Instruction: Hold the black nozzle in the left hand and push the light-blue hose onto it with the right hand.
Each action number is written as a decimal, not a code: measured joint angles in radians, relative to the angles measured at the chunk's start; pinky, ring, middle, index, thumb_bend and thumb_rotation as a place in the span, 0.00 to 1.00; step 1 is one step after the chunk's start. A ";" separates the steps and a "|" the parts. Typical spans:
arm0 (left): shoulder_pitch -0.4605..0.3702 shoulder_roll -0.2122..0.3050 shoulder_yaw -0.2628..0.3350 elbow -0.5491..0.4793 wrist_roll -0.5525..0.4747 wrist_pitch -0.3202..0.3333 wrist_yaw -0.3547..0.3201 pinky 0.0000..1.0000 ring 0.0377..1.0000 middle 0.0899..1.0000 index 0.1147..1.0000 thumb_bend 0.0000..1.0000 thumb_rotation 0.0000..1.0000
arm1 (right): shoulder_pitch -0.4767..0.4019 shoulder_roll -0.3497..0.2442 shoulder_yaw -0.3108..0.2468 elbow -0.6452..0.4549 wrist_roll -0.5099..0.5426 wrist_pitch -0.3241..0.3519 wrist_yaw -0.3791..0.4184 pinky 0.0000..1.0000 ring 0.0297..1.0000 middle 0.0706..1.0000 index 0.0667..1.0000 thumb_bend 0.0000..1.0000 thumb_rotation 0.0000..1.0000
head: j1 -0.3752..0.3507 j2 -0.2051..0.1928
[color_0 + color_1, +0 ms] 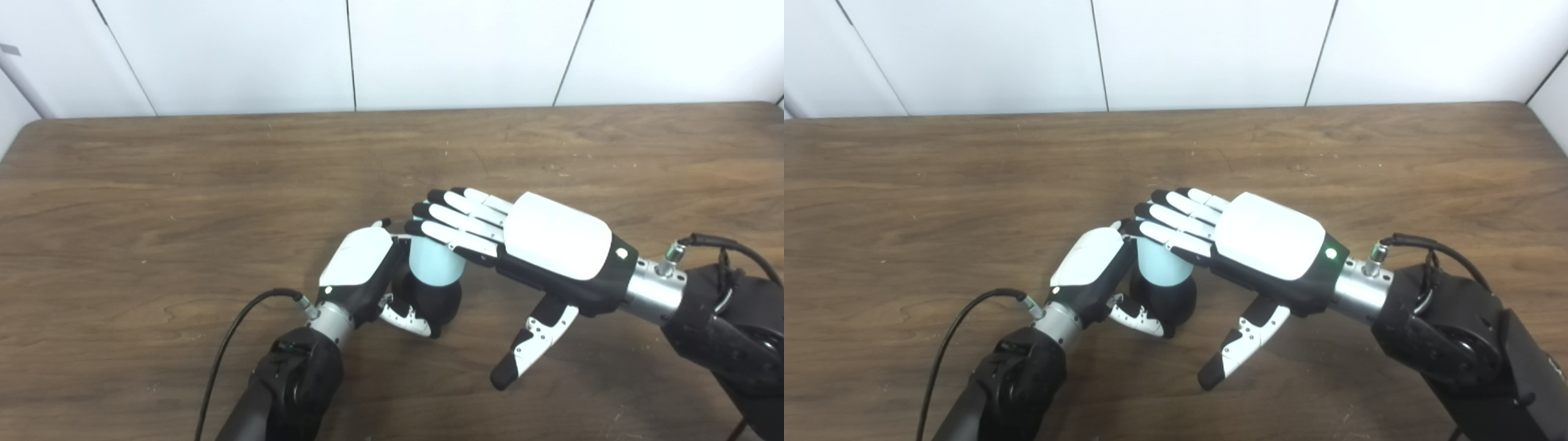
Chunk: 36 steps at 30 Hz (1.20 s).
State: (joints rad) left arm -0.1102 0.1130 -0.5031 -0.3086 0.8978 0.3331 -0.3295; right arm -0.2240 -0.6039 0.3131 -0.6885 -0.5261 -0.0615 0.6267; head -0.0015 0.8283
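Observation:
The black nozzle (436,300) stands on the wooden table (184,184) near the middle front, a rounded black body. My left hand (361,269) is shut on it, thumb curled around its front. A light-blue hose piece (432,260) sits upright on top of the nozzle. My right hand (527,245) is open and flat, its fingers (456,223) stretched out over the top of the hose, thumb hanging down free to the right. Whether the fingers touch the hose top is hidden. In the right eye view the hose (1160,264) rises above the nozzle (1167,303).
A black cable (239,324) loops off my left wrist at the front left. White wall panels (349,55) stand behind the table's far edge.

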 measured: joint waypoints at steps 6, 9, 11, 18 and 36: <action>0.000 0.000 -0.001 -0.002 0.001 0.000 -0.003 1.00 0.71 0.50 0.37 0.51 0.00 | 0.009 -0.004 0.025 0.001 -0.015 0.001 0.002 1.00 1.00 1.00 0.98 0.69 1.00 | 0.000 0.008; 0.000 0.000 -0.001 -0.003 0.001 0.000 -0.006 1.00 0.71 0.50 0.38 0.52 0.00 | 0.008 -0.004 0.026 0.001 -0.015 0.001 0.001 1.00 1.00 1.00 0.98 0.69 1.00 | 0.000 0.006; 0.000 0.000 -0.001 -0.003 0.001 0.000 -0.006 1.00 0.71 0.50 0.38 0.52 0.00 | 0.008 -0.004 0.027 0.002 -0.013 0.001 0.001 1.00 1.00 1.00 0.98 0.69 1.00 | 0.000 0.008; 0.000 0.000 0.000 -0.004 -0.001 0.000 -0.006 1.00 0.71 0.50 0.38 0.52 0.00 | 0.001 -0.011 0.027 0.007 0.002 0.001 0.001 1.00 1.00 1.00 0.98 0.69 1.00 | 0.000 0.008; 0.002 0.000 0.000 -0.004 0.000 0.000 -0.005 1.00 0.72 0.50 0.37 0.51 0.00 | -0.059 -0.024 -0.025 -0.068 0.061 0.115 0.093 1.00 1.00 1.00 0.98 0.68 1.00 | 0.002 0.003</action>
State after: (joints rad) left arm -0.1078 0.1131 -0.5029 -0.3121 0.8974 0.3335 -0.3349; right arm -0.2827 -0.6280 0.2886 -0.7567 -0.4647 0.0530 0.7195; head 0.0000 0.8314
